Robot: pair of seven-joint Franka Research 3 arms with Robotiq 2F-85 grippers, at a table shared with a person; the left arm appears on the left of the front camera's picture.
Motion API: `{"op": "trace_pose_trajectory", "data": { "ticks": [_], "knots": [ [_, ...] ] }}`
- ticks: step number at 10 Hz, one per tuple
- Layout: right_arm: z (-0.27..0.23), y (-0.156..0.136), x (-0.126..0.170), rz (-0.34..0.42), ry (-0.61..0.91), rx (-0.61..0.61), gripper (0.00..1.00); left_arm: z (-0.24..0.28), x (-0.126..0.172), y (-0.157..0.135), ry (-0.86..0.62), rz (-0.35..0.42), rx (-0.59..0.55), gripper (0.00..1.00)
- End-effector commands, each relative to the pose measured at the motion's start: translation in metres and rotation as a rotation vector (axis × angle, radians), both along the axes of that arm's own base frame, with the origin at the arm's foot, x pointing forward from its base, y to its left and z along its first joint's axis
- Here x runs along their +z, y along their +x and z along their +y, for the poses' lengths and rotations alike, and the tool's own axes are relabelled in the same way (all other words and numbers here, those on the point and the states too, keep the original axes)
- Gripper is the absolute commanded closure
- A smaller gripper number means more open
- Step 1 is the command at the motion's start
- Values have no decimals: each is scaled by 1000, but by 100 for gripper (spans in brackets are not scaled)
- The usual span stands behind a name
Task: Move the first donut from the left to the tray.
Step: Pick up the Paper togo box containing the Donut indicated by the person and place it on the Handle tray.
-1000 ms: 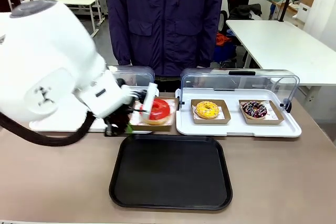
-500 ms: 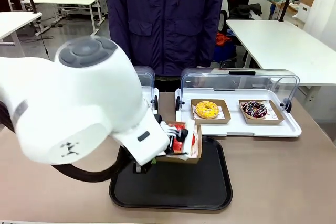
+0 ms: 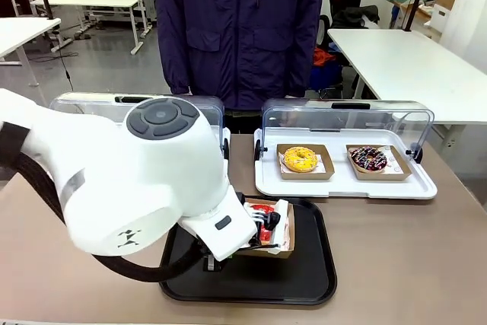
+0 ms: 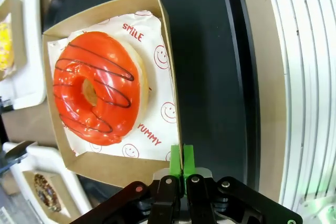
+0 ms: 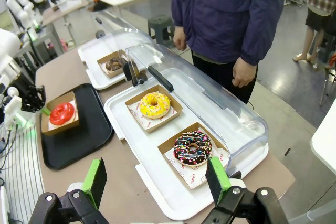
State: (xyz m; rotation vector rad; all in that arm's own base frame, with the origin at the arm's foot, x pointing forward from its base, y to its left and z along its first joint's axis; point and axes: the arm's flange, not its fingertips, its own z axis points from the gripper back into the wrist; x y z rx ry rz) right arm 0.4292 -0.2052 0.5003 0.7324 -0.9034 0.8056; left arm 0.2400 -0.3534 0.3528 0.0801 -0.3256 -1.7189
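Left arm: its white bulk covers the desk's left half and the tray's left side in the front view.
Desk: brown top; a person in a dark jacket stands at its far edge.
White trays: the right one point(image 3: 346, 180), along the far edge, has its clear domed lid point(image 3: 348, 118) tipped back; another point(image 5: 97, 51) sits further along that edge.
Tray point(image 3: 304, 264): black, on the desk near its front edge, just in front of the right white tray.
Red donut point(image 4: 100, 87): in its brown cardboard holder point(image 4: 105, 167) on white printed paper, over the tray's far part; whether the holder rests on the tray cannot be told.
Yellow donut point(image 3: 300, 159): left holder of the right white tray.
Sprinkled chocolate donut point(image 3: 368, 159): right holder of the same tray.
Left gripper point(image 4: 182, 163): green pads pressed together on the holder's side wall.
Right gripper point(image 5: 157, 181): fingers spread wide, holding nothing, above the desk's right end.
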Motion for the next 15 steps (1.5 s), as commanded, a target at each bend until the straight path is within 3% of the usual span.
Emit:
{"op": "trace_pose_trajectory", "data": {
  "ticks": [1, 10, 11, 12, 13, 14, 15],
  "knots": [
    [3, -1, 1, -9, 4, 4, 0, 51, -33, -34, -30, -13, 33, 98],
    [3, -1, 1, -9, 4, 4, 0, 60, -61, -36, -4, 64, 52, 98],
    [3, -1, 1, -9, 4, 4, 0, 60, -61, -36, -7, 62, 62, 84],
    [3, -1, 1, -9, 4, 4, 0, 60, -60, -35, -13, 61, 58, 42],
    [3, -1, 1, -9, 4, 4, 0, 59, -57, -35, -16, 66, 62, 29],
    [3, -1, 1, -9, 4, 4, 0, 58, -52, -35, -20, 66, 71, 0],
    [3, -1, 1, -9, 4, 4, 0, 58, -41, -34, -24, 64, 89, 0]
  ]
}}
